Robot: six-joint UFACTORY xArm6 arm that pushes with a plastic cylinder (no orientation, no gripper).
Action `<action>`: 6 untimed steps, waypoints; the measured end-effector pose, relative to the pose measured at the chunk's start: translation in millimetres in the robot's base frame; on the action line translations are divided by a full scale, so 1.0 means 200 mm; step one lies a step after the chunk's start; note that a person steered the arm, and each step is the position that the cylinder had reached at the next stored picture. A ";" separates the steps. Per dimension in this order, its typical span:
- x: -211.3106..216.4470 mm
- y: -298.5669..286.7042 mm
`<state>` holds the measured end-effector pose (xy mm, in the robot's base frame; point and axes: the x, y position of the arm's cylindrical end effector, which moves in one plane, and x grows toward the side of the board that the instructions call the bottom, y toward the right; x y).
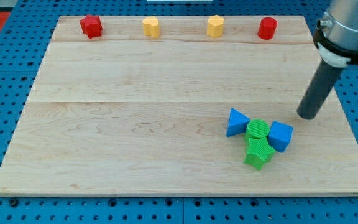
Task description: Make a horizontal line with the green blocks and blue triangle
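Worktop [135,124] boards fill most of the view, pale wood laid over a blue pegboard [5,50]. No gripper is fitted, so no opening can be reported; only the dark rod is seen, and my tip [307,116] rests near the view's right edge, just above and right of the cluster, apart from every block.

Along the view's top edge a red star-like block [91,26], a yellow heart-shaped block, a yellow hexagonal block [215,26] and a red cylinder [267,28] are spaced in a row.

Lower right, the blue triangle [236,122] touches the green cylinder [258,130]; a blue cube-like block [281,135] touches it on the other side, and a green star-like block [258,153] sits just below.

These blocks are judged light, rigid and easily slid; flat faces should be pushed centrally, since the cylinder may roll aside. Ample bare wood is left toward the view's left; the bottom and right edges lie nearer.
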<state>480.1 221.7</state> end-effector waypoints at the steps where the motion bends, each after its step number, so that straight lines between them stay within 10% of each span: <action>1: 0.00 0.00; 6: 0.30 0.16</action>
<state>541.0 254.5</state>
